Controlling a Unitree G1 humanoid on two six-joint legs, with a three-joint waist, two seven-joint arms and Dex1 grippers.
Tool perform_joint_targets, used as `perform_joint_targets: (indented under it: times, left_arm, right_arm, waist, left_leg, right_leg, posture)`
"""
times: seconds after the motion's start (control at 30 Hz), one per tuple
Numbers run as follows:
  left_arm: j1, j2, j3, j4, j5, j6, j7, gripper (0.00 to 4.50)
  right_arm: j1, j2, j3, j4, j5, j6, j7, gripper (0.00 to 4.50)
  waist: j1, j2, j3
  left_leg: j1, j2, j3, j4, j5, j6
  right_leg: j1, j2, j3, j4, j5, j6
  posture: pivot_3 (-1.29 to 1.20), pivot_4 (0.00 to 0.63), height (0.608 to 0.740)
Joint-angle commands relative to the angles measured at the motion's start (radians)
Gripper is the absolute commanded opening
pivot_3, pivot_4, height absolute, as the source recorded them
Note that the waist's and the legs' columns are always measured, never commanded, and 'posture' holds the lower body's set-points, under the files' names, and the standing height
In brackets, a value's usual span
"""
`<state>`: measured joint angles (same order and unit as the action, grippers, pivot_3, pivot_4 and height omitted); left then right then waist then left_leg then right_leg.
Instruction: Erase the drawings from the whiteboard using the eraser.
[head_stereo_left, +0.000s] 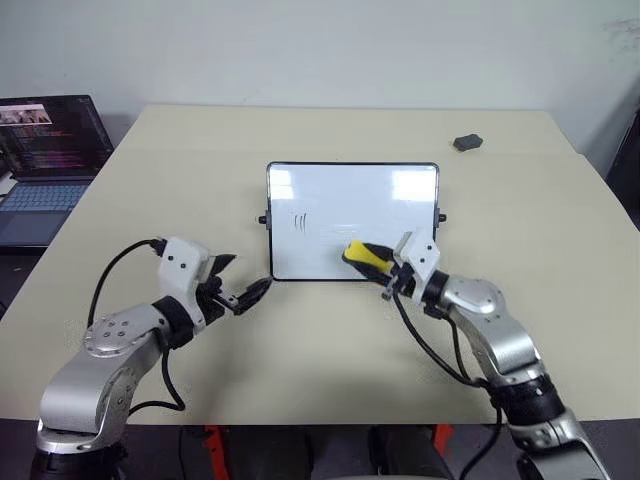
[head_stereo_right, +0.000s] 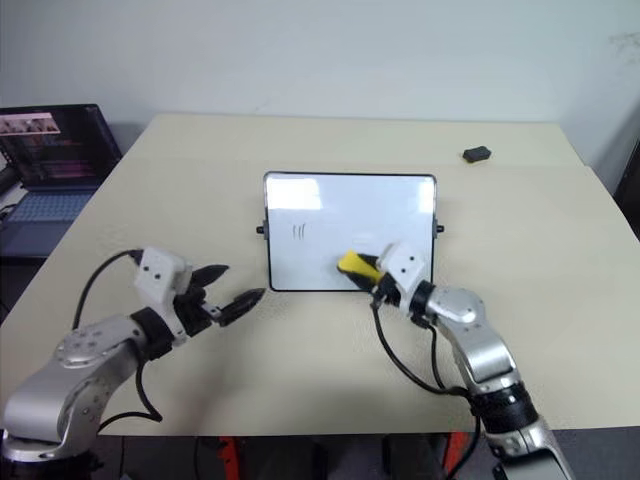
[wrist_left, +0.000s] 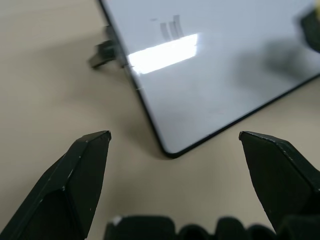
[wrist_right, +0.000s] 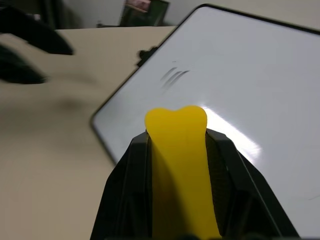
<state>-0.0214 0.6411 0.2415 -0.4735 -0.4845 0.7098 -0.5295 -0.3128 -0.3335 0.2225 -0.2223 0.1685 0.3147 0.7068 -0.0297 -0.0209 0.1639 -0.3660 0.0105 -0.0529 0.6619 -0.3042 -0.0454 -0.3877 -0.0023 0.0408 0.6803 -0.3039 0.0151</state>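
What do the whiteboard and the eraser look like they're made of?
The whiteboard: glossy white, likely coated panel, since it mirrors ceiling lights; thin black frame, probably plastic. The eraser: smooth matte yellow top, plastic or dense foam by its look; its underside is hidden.

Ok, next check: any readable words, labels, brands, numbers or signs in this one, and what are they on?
None can be read.
whiteboard: three short vertical marker strokes, a drawing, not letters or numbers.
laptop screen at the table's left: lines of text, too small and blurred to read.
eraser, held in the right hand: no label visible.
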Motion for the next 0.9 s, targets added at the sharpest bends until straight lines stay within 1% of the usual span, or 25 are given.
perform_joint_targets:
  times: [0.03, 0.1, 0.17, 0.27, 0.4, 0.53, 0.67, 0.8, 0.9]
  left_arm:
    - [0.014, 0.007, 0.028, 0.002, 0.011, -0.036, -0.007, 4.50]
    - [0.025, 0.011, 0.037, 0.014, 0.015, -0.045, -0.011, 4.50]
    - [0.033, 0.015, 0.047, 0.024, 0.017, -0.050, -0.011, 4.50]
    - [0.039, 0.016, 0.064, 0.029, 0.015, -0.047, -0.009, 4.50]
    - [0.044, 0.019, 0.068, 0.016, 0.012, -0.039, -0.013, 4.50]
    - [0.031, 0.041, 0.050, 0.007, 0.012, -0.032, -0.035, 4.50]
    - [-0.009, 0.061, 0.043, 0.011, 0.001, -0.017, -0.049, 4.50]
    - [-0.029, 0.075, 0.033, 0.006, -0.017, -0.004, -0.076, 4.50]
    - [-0.037, 0.082, 0.033, 0.007, -0.018, 0.005, -0.079, 4.50]
  right_arm:
    - [0.019, -0.027, 0.009, -0.085, 0.030, 0.045, 0.027, 1.11]
    - [0.021, -0.036, 0.028, -0.085, 0.005, 0.030, 0.026, 1.11]
    - [-0.002, -0.029, 0.053, -0.053, -0.058, -0.029, -0.011, 1.11]
    - [-0.080, 0.019, 0.078, 0.043, -0.151, -0.136, -0.091, 1.11]
    - [-0.198, 0.099, 0.087, 0.185, -0.216, -0.217, -0.169, 1.11]
    - [-0.344, 0.164, 0.083, 0.353, -0.258, -0.298, -0.213, 1.11]
    - [-0.547, 0.222, 0.057, 0.627, -0.287, -0.376, -0.280, 1.11]
    - [-0.648, 0.252, 0.051, 0.838, -0.305, -0.463, -0.321, 1.11]
    - [-0.681, 0.267, 0.060, 0.933, -0.321, -0.503, -0.328, 1.11]
  waist:
    - [-0.001, 0.000, 0.000]
    - [-0.002, 0.000, 0.000]
    - [-0.003, 0.000, 0.000]
    - [-0.006, 0.000, 0.000]
    - [-0.003, 0.000, 0.000]
    - [-0.003, 0.000, 0.000]
    - [-0.004, 0.000, 0.001]
    - [-0.005, 0.000, 0.001]
    - [-0.005, 0.000, 0.001]
  left_leg:
    - [0.000, 0.000, 0.000, 0.000, 0.000, 0.000]
    - [0.000, 0.000, 0.000, 0.000, 0.000, 0.000]
    - [0.000, 0.000, 0.000, 0.000, 0.000, 0.000]
    - [0.001, 0.000, 0.000, 0.000, 0.000, 0.000]
    - [0.001, 0.000, 0.000, 0.000, 0.000, 0.000]
    - [0.000, 0.000, 0.000, 0.000, 0.000, 0.000]
    - [0.000, 0.000, 0.001, 0.000, 0.000, 0.000]
    - [0.000, 0.000, 0.000, 0.000, 0.000, 0.000]
    - [-0.001, 0.000, 0.001, -0.001, 0.000, -0.001]
  right_leg:
    - [0.000, 0.000, 0.000, 0.000, 0.000, 0.000]
    - [0.000, 0.000, 0.000, 0.000, 0.000, 0.000]
    - [0.000, 0.000, 0.000, 0.000, 0.000, 0.000]
    - [0.000, 0.000, 0.000, 0.000, 0.000, 0.000]
    - [0.000, 0.000, 0.000, 0.000, 0.000, 0.000]
    - [-0.001, 0.000, 0.000, 0.000, 0.000, 0.000]
    - [-0.001, 0.000, 0.000, 0.001, 0.000, -0.001]
    - [-0.001, 0.000, -0.001, 0.000, 0.000, -0.001]
    - [-0.002, 0.000, 0.000, 0.000, 0.000, -0.001]
  posture:
    - [0.00, 0.150, 0.740]
    - [0.00, 0.150, 0.740]
    - [0.00, 0.150, 0.740]
    - [0.00, 0.150, 0.740]
    - [0.00, 0.150, 0.740]
    - [0.00, 0.150, 0.740]
    - [0.00, 0.150, 0.740]
    - [0.00, 0.150, 0.740]
    - [0.00, 0.150, 0.740]
